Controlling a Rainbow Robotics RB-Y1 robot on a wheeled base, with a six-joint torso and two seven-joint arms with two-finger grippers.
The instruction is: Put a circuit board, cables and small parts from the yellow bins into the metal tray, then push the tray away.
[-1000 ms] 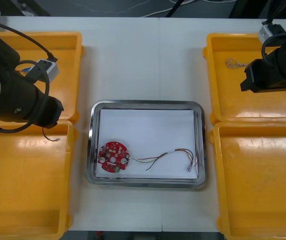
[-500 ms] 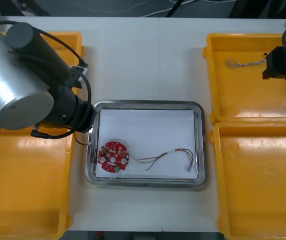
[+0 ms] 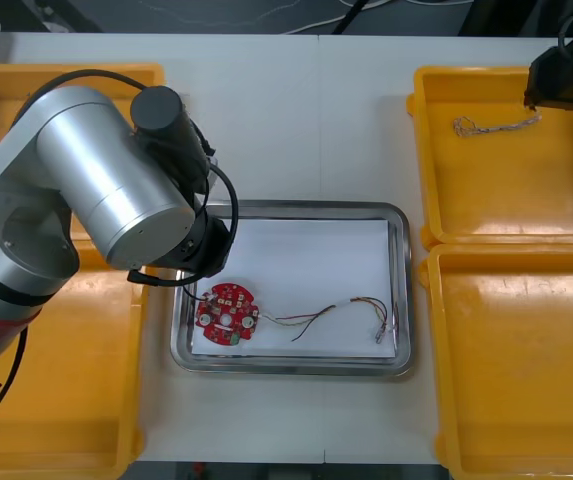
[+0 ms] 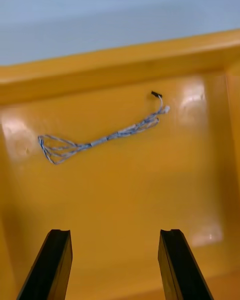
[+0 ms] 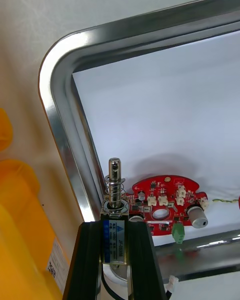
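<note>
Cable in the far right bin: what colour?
The cable is twisted blue and white; clearest in right wrist view.

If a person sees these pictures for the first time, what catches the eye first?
The big silver left arm reaches over the left rim of the metal tray, and the left gripper holds a small metal part between its fingers, close to the red circuit board lying inside. At the far right, the right gripper hangs open above a twisted blue and white cable in a yellow bin.
</note>
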